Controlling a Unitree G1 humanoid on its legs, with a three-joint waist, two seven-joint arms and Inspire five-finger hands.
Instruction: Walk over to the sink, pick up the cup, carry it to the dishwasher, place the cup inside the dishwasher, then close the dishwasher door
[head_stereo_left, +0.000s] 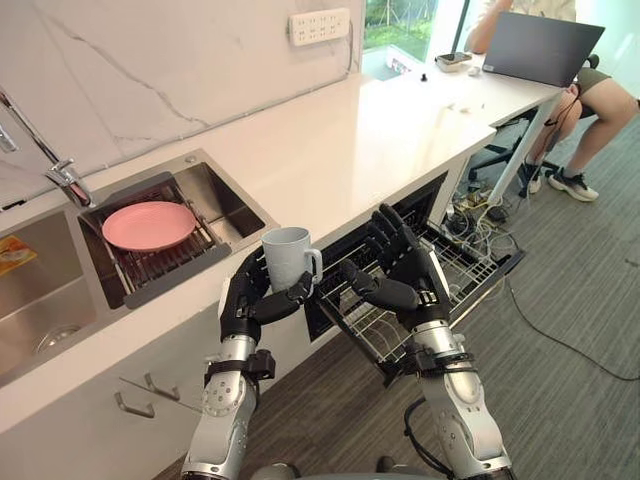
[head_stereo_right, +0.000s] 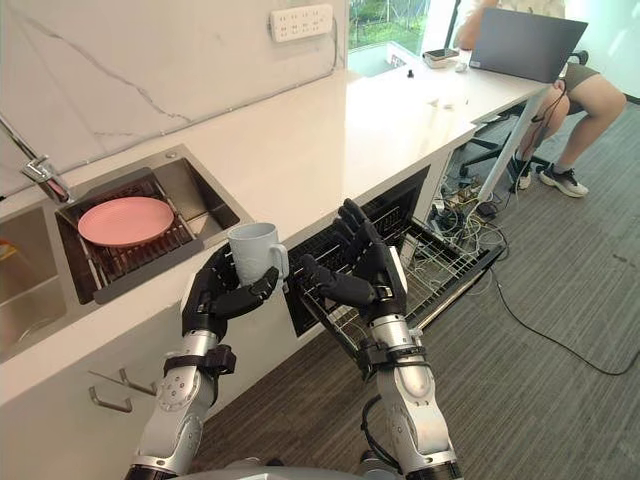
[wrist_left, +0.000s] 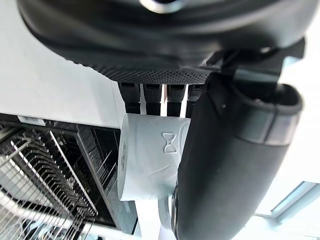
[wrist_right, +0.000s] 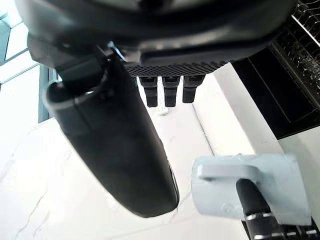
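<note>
A pale blue-grey cup (head_stereo_left: 288, 256) with a handle stands upright in my left hand (head_stereo_left: 247, 297), whose fingers and thumb curl round its lower half, just off the counter's front edge. In the left wrist view the cup (wrist_left: 150, 155) sits between the thumb and fingers. My right hand (head_stereo_left: 402, 270) hovers open beside the cup, over the pulled-out wire rack (head_stereo_left: 462, 268) of the dishwasher (head_stereo_left: 420, 205), whose door is down. From the right wrist view the cup (wrist_right: 250, 187) shows past the thumb.
A white counter (head_stereo_left: 340, 140) runs to the right. The sink (head_stereo_left: 215, 195) holds a pink plate (head_stereo_left: 150, 225) on a drain rack, beside a faucet (head_stereo_left: 55, 165). A person (head_stereo_left: 590, 95) sits with a laptop (head_stereo_left: 540, 45) at the far end. Cables (head_stereo_left: 480, 215) lie on the floor.
</note>
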